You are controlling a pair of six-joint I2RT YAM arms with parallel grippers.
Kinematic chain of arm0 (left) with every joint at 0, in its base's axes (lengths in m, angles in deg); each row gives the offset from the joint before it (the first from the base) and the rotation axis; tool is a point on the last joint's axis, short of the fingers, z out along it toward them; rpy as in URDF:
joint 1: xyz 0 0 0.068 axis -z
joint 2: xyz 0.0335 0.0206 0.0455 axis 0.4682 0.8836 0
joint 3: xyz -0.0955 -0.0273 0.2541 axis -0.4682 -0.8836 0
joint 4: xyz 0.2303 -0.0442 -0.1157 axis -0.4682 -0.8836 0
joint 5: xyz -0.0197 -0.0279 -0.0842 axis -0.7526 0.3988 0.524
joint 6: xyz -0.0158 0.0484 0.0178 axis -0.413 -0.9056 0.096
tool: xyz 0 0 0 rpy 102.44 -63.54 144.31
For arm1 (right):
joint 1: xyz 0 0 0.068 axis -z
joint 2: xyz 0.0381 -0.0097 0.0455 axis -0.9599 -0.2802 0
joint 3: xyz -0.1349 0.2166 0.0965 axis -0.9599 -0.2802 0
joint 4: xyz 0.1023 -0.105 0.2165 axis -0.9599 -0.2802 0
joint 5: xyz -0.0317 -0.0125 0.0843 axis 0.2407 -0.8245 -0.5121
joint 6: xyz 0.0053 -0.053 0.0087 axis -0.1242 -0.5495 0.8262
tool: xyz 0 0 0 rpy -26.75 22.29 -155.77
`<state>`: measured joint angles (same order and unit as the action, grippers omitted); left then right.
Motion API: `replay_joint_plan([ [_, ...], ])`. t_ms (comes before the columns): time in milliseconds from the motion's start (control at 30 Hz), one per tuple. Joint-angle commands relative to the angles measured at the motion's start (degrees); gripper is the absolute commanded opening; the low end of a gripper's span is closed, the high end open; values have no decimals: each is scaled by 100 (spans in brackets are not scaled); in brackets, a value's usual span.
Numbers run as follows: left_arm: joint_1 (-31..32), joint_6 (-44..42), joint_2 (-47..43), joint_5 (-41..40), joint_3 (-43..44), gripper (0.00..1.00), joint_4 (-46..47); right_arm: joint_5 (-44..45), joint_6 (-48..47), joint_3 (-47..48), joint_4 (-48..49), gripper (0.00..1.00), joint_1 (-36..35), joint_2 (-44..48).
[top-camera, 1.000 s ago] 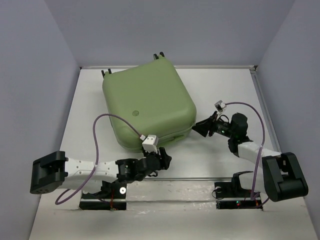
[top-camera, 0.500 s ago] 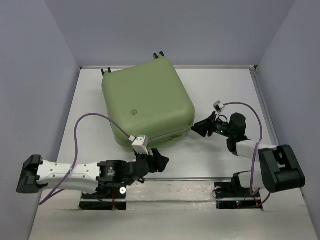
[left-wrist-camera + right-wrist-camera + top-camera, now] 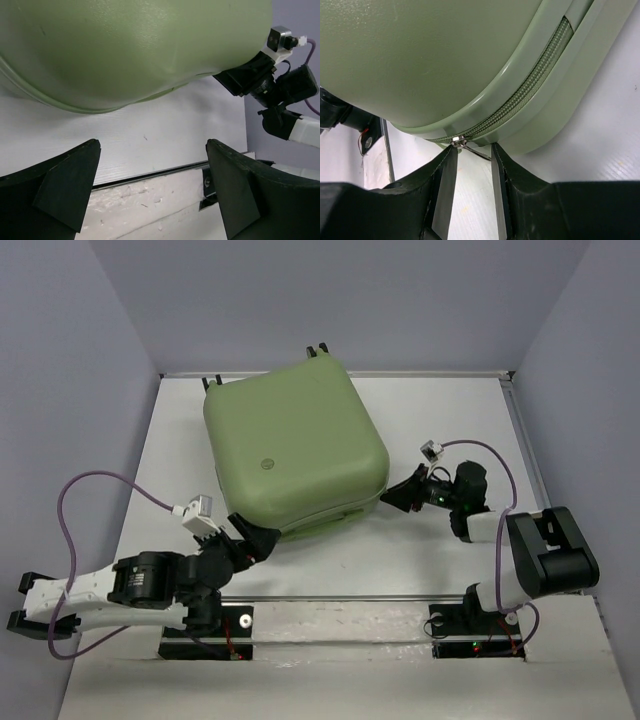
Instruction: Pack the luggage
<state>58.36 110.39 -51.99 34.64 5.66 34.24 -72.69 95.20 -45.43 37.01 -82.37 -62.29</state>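
Observation:
The pale green luggage (image 3: 295, 445) lies shut on the table, shell and round logo (image 3: 267, 465) up, wheels (image 3: 318, 350) at the far edge. My left gripper (image 3: 258, 537) is open and empty at its near left corner; in the left wrist view (image 3: 152, 150) the shell (image 3: 125, 50) hangs just above the jaws. My right gripper (image 3: 392, 497) is at the near right corner. In the right wrist view (image 3: 472, 150) its jaws stand narrowly apart around the metal zipper pull (image 3: 472, 151). The green zipper (image 3: 530, 95) runs up to the right.
A metal rail (image 3: 380, 597) crosses the table near the arm bases. Walls close in the table on the left, right and back. The right arm (image 3: 280, 95) shows in the left wrist view, beside the luggage corner.
My left arm has swung left and pulled back, its gripper moving from the luggage's near middle edge to its near left corner. My right gripper has edged slightly closer to the luggage.

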Motion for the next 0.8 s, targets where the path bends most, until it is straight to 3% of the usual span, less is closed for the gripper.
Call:
replay_joint_plan([
  [0, 12, 24, 198, -578, 61, 99, -459, -240, 195, 315, 804, 36, -23, -100],
  [100, 12, 14, 664, -587, 184, 99, -485, -223, 204, 333, 777, 34, -23, -135],
  [167, 12, 276, 779, -640, 167, 99, -704, -170, 213, 298, 812, 25, -84, -127],
  [300, 12, 286, 350, -789, -246, 99, -591, -126, 231, 307, 769, 22, -233, -127],
  [433, 3, -187, 138, -895, -405, 99, -99, 85, 169, 193, 681, 18, -401, 13],
  [567, -146, -565, 760, -825, -466, 99, 288, 365, 152, 52, 515, 11, -515, 303],
  [633, -532, -1047, 893, -562, -553, 99, 1102, 506, 99, -18, 356, 9, -515, 549],
  [667, -768, -1789, 955, -378, -719, 99, 1463, 629, 55, -36, 208, 8, -576, 637],
  [700, -1380, -2179, 956, 207, -834, 99, 2336, 700, 38, -71, 128, 7, -629, 716],
  [767, -2103, -3057, 1008, 956, -1289, 99, 3141, 893, -24, -115, -231, 7, -630, 979],
])
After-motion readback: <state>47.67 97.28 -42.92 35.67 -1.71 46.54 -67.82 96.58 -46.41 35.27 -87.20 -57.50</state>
